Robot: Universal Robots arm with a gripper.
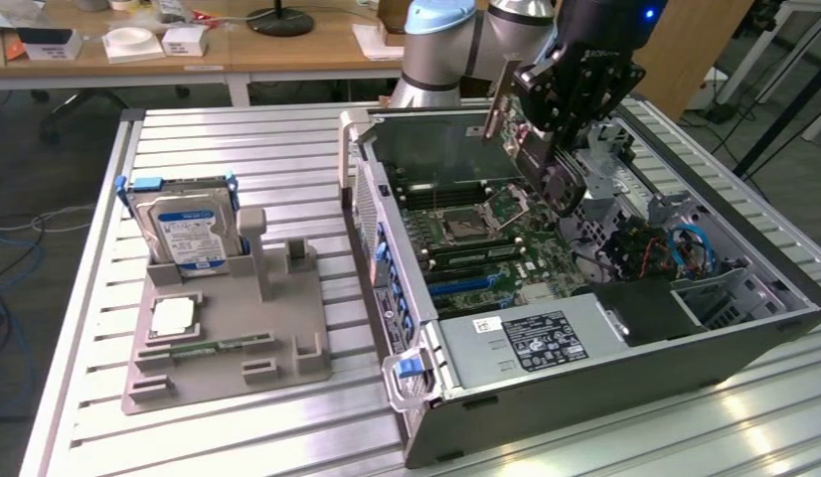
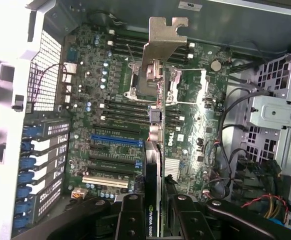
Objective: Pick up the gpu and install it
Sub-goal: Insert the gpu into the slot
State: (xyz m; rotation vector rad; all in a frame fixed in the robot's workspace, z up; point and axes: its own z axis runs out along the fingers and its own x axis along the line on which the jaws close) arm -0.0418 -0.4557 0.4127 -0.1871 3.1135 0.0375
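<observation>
- The exterior view takes in the whole table (image 1: 225, 139): the open case (image 1: 623, 343) lies on its side. To the exterior view's left, well apart from it, a grey stand (image 1: 239, 343) holds a hard drive (image 1: 185, 231) upright.
- In that view the arm (image 1: 444, 50) comes in from the far side of the table. Its wrist is bent down over the far end of the case, and the gripper (image 1: 554, 149) points straight down into the opening.
- There the gpu (image 1: 560, 184) hangs from the gripper, standing on edge over the motherboard (image 1: 497, 243). Its bracket (image 1: 500, 107) sticks up past the fingers.
- The power supply (image 1: 530, 338) sits at the near end of the case, well apart from the card.
- The wrist view gives the grip itself: the gripper (image 2: 157, 220) has one black finger on each face of the gpu (image 2: 155, 165), so the jaws pinch the card.
- That view sees the card edge-on, with the bracket (image 2: 163, 42) at its far end, in front of the CPU socket (image 2: 140, 87).
- It also shows the slots: a blue one (image 2: 116, 140) and a white one (image 2: 104, 181) lie just beside the card's line.
- I cannot tell whether the card's edge touches the board.
</observation>
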